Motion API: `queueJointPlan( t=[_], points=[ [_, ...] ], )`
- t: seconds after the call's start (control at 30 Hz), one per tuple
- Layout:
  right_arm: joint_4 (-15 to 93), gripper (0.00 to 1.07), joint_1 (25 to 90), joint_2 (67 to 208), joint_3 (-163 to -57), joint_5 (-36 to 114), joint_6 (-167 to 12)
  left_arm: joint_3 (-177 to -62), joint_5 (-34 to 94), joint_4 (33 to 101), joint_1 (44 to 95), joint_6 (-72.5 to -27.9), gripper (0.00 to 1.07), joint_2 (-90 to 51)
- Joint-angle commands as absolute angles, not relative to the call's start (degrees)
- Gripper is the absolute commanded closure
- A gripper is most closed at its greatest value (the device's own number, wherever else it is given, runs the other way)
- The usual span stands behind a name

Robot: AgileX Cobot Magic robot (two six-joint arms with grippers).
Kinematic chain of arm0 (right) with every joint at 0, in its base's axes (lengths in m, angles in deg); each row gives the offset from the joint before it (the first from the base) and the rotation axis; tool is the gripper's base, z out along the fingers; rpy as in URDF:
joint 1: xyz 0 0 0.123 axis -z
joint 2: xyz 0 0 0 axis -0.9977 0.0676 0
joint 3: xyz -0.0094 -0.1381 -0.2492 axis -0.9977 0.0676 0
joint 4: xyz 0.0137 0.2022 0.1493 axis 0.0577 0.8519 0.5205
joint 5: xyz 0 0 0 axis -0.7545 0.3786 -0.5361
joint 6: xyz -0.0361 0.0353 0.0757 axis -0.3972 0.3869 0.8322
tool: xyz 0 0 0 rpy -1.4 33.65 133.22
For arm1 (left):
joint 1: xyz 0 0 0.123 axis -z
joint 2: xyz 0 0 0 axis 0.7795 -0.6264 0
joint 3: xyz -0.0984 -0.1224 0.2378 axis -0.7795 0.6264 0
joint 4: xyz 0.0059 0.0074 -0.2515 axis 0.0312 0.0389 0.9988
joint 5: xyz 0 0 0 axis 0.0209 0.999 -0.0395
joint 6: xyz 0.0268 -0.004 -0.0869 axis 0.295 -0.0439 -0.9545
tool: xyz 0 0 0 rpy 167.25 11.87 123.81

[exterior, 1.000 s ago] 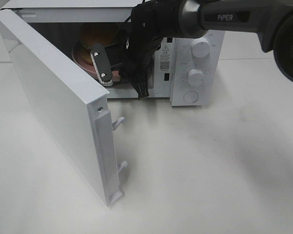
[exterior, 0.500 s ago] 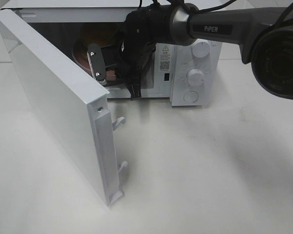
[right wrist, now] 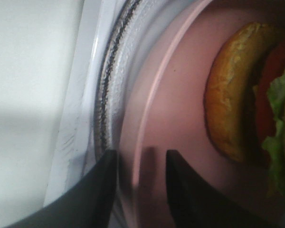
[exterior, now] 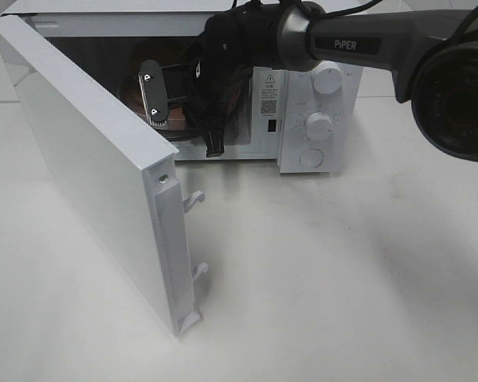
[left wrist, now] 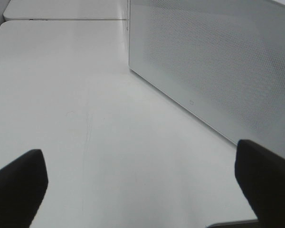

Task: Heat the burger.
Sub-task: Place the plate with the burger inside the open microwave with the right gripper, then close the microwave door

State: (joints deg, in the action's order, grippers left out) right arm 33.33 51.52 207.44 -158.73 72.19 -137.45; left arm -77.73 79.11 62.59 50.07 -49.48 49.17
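Note:
The burger (right wrist: 235, 95), with a golden bun, green lettuce and a dark patty, lies on a round pink plate (right wrist: 180, 109). The plate rests on the glass turntable (right wrist: 111, 95) inside the open white microwave (exterior: 303, 95). My right gripper (exterior: 154, 102) reaches into the oven cavity. In the right wrist view the right gripper (right wrist: 141, 159) stands open, its fingers straddling the plate's rim with a small gap on each side. The arm partly hides the burger in the high view. My left gripper (left wrist: 140, 159) is open over the bare table, holding nothing.
The microwave door (exterior: 88, 159) swings out wide to the left, its latch hooks (exterior: 195, 199) pointing right. Two knobs and a round button (exterior: 319, 126) sit on the oven's right panel. A white dotted microwave panel (left wrist: 218, 80) stands near the left gripper.
The right gripper has shifted slightly left inside the oven, and its visible finger has turned more upright. The door has not moved.

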Motion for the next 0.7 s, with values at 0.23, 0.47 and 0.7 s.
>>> queueJointPlan(
  t=[0.23, 0.47, 0.7],
  points=[
    [33.4, 0.52, 51.1, 204.1, -154.5, 70.9, -136.1, -77.6, 78.3, 62.6, 50.0, -49.5, 0.07, 50.5],
    [33.4, 0.49, 50.4, 200.7, -149.5, 69.1, -134.1, -77.6, 78.3, 62.6, 50.0, -49.5, 0.07, 50.5],
    [34.8, 0.36, 50.4, 197.4, -143.7, 66.2, -133.8, -77.6, 78.3, 62.6, 50.0, -49.5, 0.07, 50.5]
  ],
)
